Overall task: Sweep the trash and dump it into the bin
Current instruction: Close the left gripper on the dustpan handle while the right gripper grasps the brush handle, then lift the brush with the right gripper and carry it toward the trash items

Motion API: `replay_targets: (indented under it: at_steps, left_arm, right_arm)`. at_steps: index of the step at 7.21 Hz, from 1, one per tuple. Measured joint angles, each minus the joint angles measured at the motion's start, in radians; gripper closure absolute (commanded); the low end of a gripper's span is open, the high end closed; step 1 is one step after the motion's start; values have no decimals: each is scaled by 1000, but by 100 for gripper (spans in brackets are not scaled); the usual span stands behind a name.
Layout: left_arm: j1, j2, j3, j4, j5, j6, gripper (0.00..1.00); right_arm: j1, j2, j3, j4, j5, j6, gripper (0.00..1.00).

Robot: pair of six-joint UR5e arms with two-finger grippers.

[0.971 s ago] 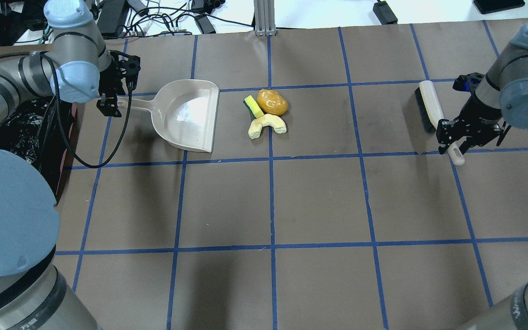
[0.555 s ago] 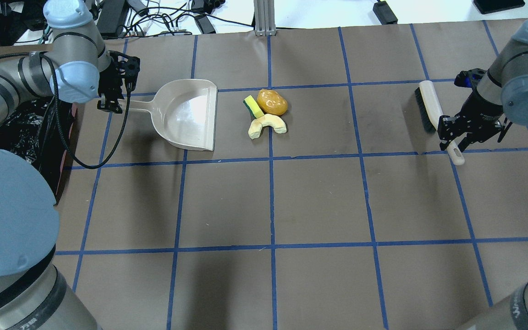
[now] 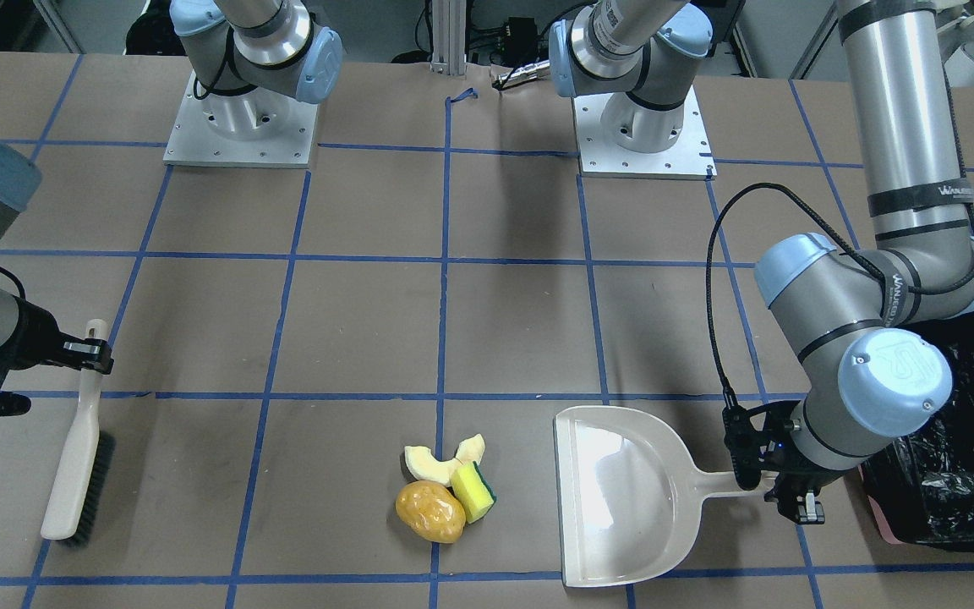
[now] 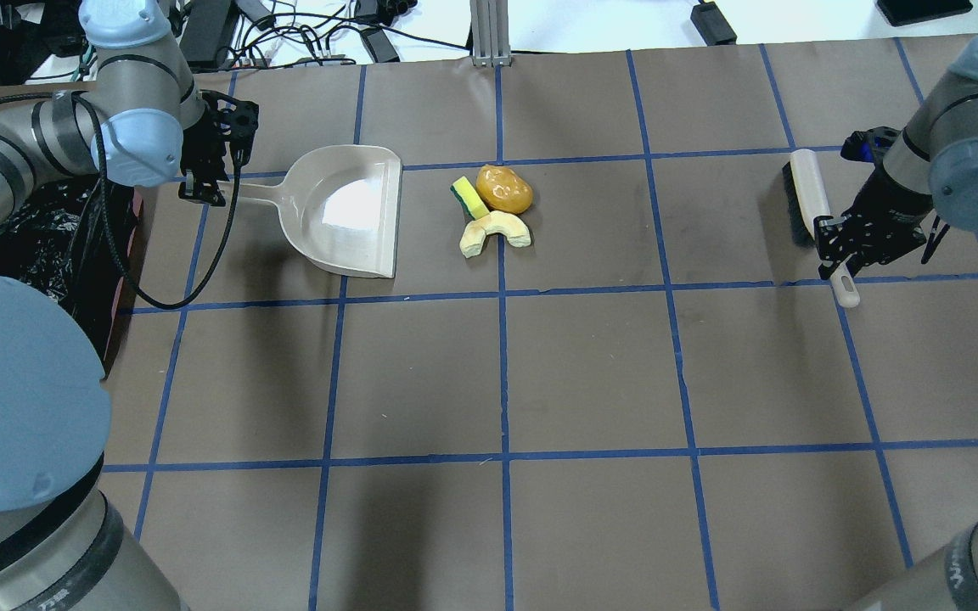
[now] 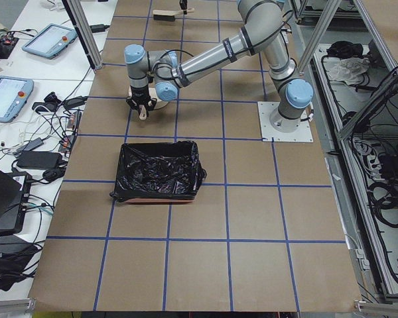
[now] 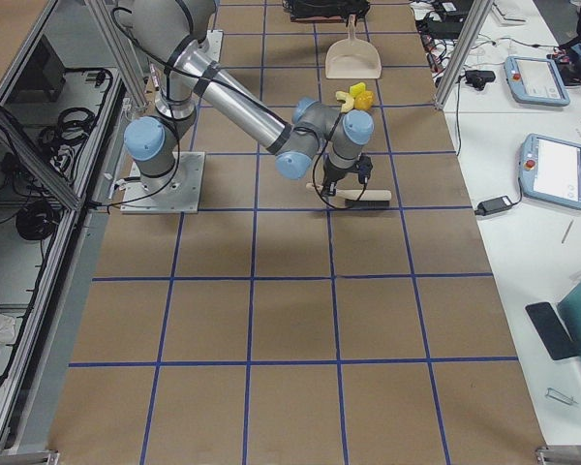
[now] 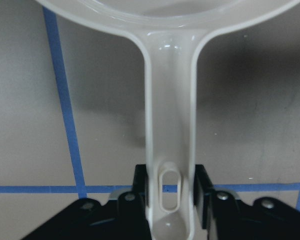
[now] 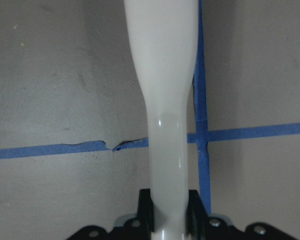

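The trash lies together mid-table: an orange lump (image 4: 504, 188) (image 3: 430, 511), a yellow-green sponge (image 4: 469, 197) (image 3: 473, 492) and one curved cream peel piece (image 4: 493, 231) (image 3: 440, 461). A beige dustpan (image 4: 345, 212) (image 3: 614, 499) sits left of the pile, mouth towards it. My left gripper (image 4: 203, 188) (image 7: 171, 192) is shut on the dustpan's handle. A white brush (image 4: 805, 199) (image 3: 77, 457) lies far right. My right gripper (image 4: 837, 253) (image 8: 170, 212) is shut on its handle. The black-lined bin (image 4: 47, 246) (image 3: 952, 474) stands at the left edge, beside my left arm.
Blue tape lines grid the brown table. Cables and power bricks (image 4: 285, 34) lie beyond the far edge, with a metal post (image 4: 486, 30) at its middle. The arm bases (image 3: 242, 127) stand on the robot's side.
The right gripper has drawn in on the brush handle and the brush has shifted slightly right. The dustpan has barely moved. The trash has not moved.
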Motion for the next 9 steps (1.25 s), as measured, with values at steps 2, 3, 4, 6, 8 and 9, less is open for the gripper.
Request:
replay_targets:
  at_steps: [2,3,4,6,8,9]
  left_arm:
    - [-10,-3,2,-4,25,0,88]
    - [-12,-3,2,-5,29,0,88]
    - [-13,-2,2,-6,31,0,88]
    - [-13,-1,2,-10,32,0,88]
    - [-14,-3,1,-10,32,0,89]
    - [-15,-4,1,-11,32,-1,89]
  right_arm:
    - [14,-6,-21,18,1,0,100]
    - [53,-8,-54,44,1,2,100]
    - [108,-8,-92,71,3,13,100]
    - [194,-5,-126,91,58,52,100]
    - [253,9,-131,93,141,151,100]
    - [289,24,-132,89,189,237,100]
